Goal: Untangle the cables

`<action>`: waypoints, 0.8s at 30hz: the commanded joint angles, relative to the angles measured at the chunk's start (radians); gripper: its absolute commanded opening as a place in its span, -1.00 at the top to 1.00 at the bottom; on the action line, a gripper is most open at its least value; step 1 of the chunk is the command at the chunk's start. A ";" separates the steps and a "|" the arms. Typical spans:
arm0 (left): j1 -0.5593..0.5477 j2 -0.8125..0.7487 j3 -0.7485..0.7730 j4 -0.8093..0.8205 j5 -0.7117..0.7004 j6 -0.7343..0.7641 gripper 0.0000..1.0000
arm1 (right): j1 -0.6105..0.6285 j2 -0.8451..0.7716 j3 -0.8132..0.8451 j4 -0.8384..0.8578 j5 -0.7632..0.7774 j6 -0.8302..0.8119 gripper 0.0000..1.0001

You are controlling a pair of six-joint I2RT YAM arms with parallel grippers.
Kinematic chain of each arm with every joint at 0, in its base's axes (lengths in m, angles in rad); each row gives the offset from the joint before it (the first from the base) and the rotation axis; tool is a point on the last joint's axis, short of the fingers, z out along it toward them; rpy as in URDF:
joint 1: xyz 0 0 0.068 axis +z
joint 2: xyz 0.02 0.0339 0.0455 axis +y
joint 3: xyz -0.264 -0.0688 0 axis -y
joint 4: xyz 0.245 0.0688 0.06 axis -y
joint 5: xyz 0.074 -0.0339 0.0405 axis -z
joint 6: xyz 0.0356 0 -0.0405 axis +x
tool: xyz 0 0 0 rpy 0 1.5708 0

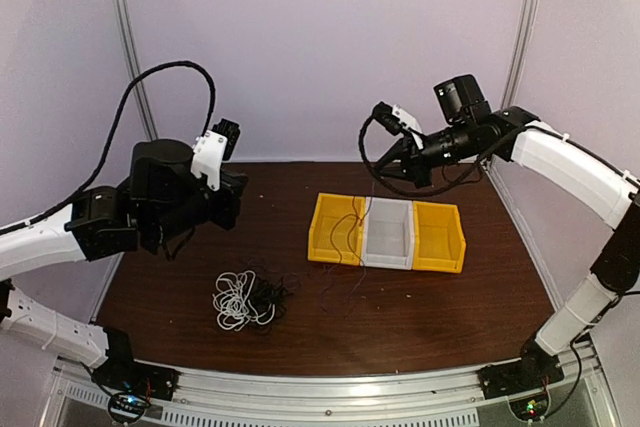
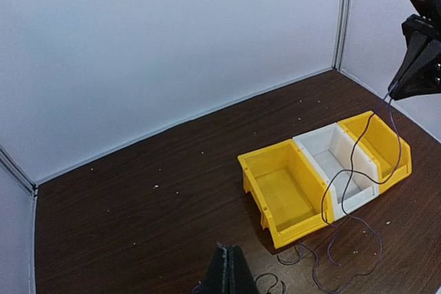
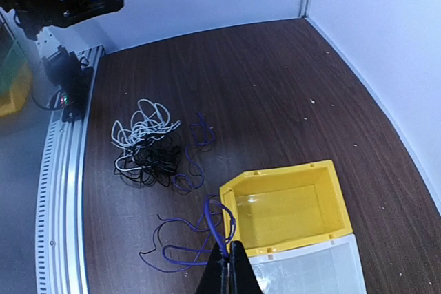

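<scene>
A tangle of white and black cable lies on the brown table, front left; it also shows in the right wrist view. A thin purple cable runs from beside the tangle up to my right gripper, which is shut on it. In the top view my right gripper is high above the bins, and the purple cable hangs down across them. My left gripper is shut, raised over the table left of the bins, with nothing seen in it.
A row of three bins sits right of centre: a yellow bin, a white bin and a yellow bin. White walls close the back and sides. A metal rail runs along the near edge.
</scene>
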 commanded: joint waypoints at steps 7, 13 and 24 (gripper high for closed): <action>0.058 -0.028 0.152 -0.025 -0.045 0.017 1.00 | -0.245 -0.203 -0.026 0.170 0.025 0.165 1.00; 0.068 -0.037 0.057 0.019 -0.028 -0.005 1.00 | -0.364 -0.282 -0.085 0.150 0.050 0.158 1.00; 0.079 0.247 -0.119 0.507 0.418 0.023 0.17 | -0.438 -0.267 0.136 0.187 -0.210 0.191 1.00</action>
